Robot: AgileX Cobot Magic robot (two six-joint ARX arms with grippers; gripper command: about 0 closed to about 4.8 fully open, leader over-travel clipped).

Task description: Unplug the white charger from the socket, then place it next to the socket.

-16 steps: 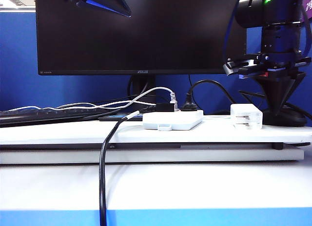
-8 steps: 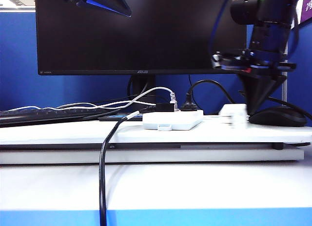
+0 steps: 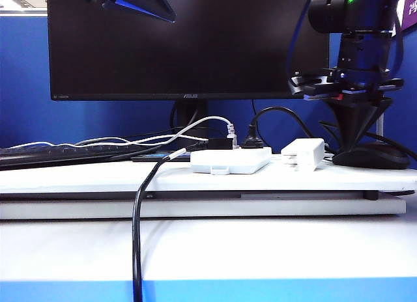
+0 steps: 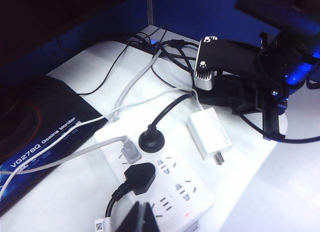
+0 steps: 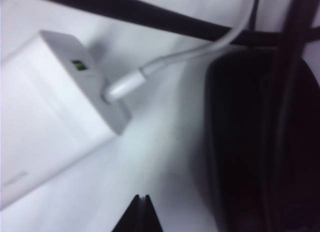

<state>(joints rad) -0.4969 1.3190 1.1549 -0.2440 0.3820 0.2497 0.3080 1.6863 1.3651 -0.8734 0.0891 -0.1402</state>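
The white charger (image 3: 303, 152) lies on its side on the white desk, unplugged, just right of the socket (image 3: 231, 160). Its prongs (image 4: 218, 160) are bare and its thin white cable (image 5: 190, 52) leaves the far end. My right gripper (image 3: 353, 144) is shut and empty, pointing down at the desk close to the charger's right side; its closed tip (image 5: 143, 197) sits beside the charger (image 5: 50, 107). My left gripper (image 4: 141, 206) is shut with nothing in it, hovering above the socket (image 4: 197, 199); it shows high up (image 3: 171, 19) in front of the monitor.
Three plugs stay in the socket: a black one (image 4: 139, 176), a round black one (image 4: 150, 140) and a grey one (image 4: 130, 151). A black mouse (image 3: 371, 155) lies right of the charger. A monitor (image 3: 189, 41), a keyboard (image 3: 58, 155) and loose cables (image 3: 138, 224) crowd the desk.
The charger has slid left toward the socket and turned. My right gripper swung left behind it, then eased back slightly right. The left gripper has not moved.
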